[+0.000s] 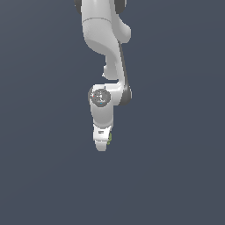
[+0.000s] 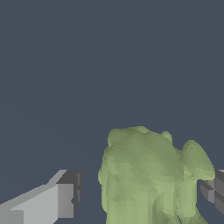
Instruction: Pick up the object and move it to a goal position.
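In the wrist view the object (image 2: pixel 144 175), a lumpy olive-green blob, sits between the two fingertips of my gripper (image 2: pixel 140 194). One grey finger pad (image 2: pixel 65 200) stands a small gap away from the blob. The other pad (image 2: pixel 214 188) is right against its far lobe. The jaws are apart and not pressed on both sides, so the gripper is open around it. In the exterior view the white gripper (image 1: pixel 101 144) points down from the arm and covers nearly all of the object (image 1: pixel 109 138); only a thin green sliver shows at the hand's edge on the exterior view's right.
Plain dark blue-grey ground fills both views. The white arm (image 1: pixel 105 39) comes down from the top of the exterior view. No other object shows.
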Tool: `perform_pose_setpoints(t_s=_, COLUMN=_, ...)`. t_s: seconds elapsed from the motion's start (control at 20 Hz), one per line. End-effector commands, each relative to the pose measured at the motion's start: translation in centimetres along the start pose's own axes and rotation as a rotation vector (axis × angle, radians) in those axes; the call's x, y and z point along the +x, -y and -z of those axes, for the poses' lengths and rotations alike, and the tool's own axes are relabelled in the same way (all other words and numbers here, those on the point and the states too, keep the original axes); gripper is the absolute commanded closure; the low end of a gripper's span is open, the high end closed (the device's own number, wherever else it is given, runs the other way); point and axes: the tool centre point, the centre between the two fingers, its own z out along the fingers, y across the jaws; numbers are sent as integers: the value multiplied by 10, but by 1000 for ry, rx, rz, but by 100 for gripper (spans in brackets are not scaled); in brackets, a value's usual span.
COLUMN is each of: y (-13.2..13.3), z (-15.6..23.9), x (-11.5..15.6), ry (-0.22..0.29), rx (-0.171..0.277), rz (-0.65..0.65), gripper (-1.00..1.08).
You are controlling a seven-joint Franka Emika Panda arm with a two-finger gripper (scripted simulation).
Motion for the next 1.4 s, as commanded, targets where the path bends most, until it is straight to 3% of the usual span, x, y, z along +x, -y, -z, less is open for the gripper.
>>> perform_pose_setpoints(t_s=0.0, y=-1, z=-5, x=0, ry=0, rx=-1, rz=0, gripper=-92)
perform_pose_setpoints(t_s=0.1, y=-1, z=-6, x=0, ry=0, rx=-1, rz=0, gripper=-92)
perform_pose_setpoints(t_s=0.15, y=-1, z=-6, x=0, ry=0, rx=-1, rz=0, gripper=108)
perform_pose_setpoints(t_s=0.85, y=0, z=-2, x=3, ry=0, rx=-2, rz=0, gripper=108)
perform_pose_setpoints(t_s=1.35, y=18, z=41, x=44, ry=2, rx=-2, rz=1, gripper=108)
